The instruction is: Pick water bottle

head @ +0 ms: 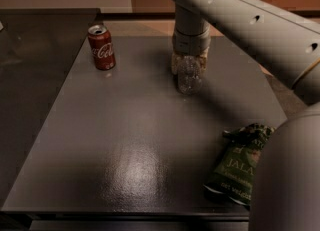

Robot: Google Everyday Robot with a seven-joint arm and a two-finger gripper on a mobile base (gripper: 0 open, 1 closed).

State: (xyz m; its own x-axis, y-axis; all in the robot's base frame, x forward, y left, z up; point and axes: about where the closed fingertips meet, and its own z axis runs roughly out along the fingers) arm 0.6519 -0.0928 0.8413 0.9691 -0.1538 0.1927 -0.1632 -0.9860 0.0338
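You can read the white Coca-Cola script on the red can [102, 48] at the far left, and the letters "JALA" on the green bag [236, 167] at the near right, with a line beneath them that you cannot make out. Your gripper [190, 66] is at the far middle, fingers closed against the sides of the water bottle [189, 79], which shows you no legible print

The pale arm [250, 20] reached in from the upper right, its dimpled link rising leftward to a wrist [191, 32] that hung vertical. The gripper [190, 70] pointed straight down, its two fingers [204, 64] pressed against both sides of the water bottle [189, 81]. Another rounded arm segment [290, 175] filled the lower right corner.
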